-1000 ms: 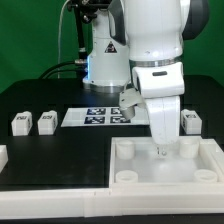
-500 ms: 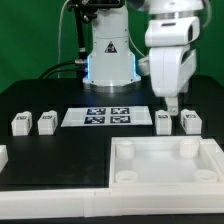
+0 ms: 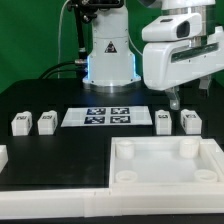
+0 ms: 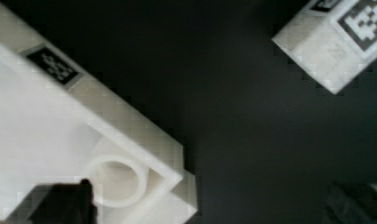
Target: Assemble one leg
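Jaws stand spread wide in the wrist view with nothing between them. The gripper (image 3: 175, 106) hangs released above the black table (image 3: 60, 160). Just below it lies the leg (image 3: 164, 122), marker face up, blank end toward the exterior camera. Its long axis seems to run back from that camera, but it is foreshortened and hard to confirm. A second leg (image 3: 189, 121) lies near it on the exterior view's right, and the white tray (image 3: 150, 146) sits in front.
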Robot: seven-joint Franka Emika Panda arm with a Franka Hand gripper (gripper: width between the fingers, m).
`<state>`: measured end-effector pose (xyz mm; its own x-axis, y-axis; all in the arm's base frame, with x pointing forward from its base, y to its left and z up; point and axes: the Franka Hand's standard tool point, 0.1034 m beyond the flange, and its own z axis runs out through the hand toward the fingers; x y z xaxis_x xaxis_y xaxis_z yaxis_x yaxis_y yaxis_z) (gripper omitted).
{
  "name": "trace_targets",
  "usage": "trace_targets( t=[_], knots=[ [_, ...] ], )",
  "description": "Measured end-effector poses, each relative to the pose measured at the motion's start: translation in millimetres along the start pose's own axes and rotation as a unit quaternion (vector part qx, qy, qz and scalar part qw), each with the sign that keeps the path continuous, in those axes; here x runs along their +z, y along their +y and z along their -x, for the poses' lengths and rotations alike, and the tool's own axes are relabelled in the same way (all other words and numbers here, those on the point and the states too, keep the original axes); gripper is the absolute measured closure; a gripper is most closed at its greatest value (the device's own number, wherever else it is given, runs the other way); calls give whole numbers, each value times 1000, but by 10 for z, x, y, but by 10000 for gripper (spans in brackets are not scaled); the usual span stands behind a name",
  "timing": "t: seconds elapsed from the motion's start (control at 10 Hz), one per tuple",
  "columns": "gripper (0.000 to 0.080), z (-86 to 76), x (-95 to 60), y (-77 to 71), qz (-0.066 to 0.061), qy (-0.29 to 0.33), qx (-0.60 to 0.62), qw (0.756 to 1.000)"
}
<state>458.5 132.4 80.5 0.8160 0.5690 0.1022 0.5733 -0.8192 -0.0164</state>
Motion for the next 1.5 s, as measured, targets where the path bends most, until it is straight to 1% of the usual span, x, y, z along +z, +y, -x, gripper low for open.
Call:
trace_targets(
  t=[0.1,0.2,0.3,0.4,0.8,0.9,1.0,1.1,1.2,1.3,1.4,1.5],
  knots=[
    [150,-2,19,-48,-4,0,83,997],
    [150,7,95,-211,-8,-9,159,987],
    [150,-5,161,-321,-14,-16,240,971],
    [150,-11,203,-363,-21,-21,301,953],
    [150,-8,197,-357,-24,-34,298,954],
    [150,43,211,-370,-27,-58,295,953],
    [150,147,274,-418,-35,-114,297,947],
    [150,193,363,-450,-47,-176,299,937],
    [150,194,428,-469,-57,-232,300,924],
    [150,189,436,-484,-67,-283,300,909],
    [150,189,400,-516,-78,-337,292,892],
    [150,163,374,-527,-89,-373,289,877]
  ],
)
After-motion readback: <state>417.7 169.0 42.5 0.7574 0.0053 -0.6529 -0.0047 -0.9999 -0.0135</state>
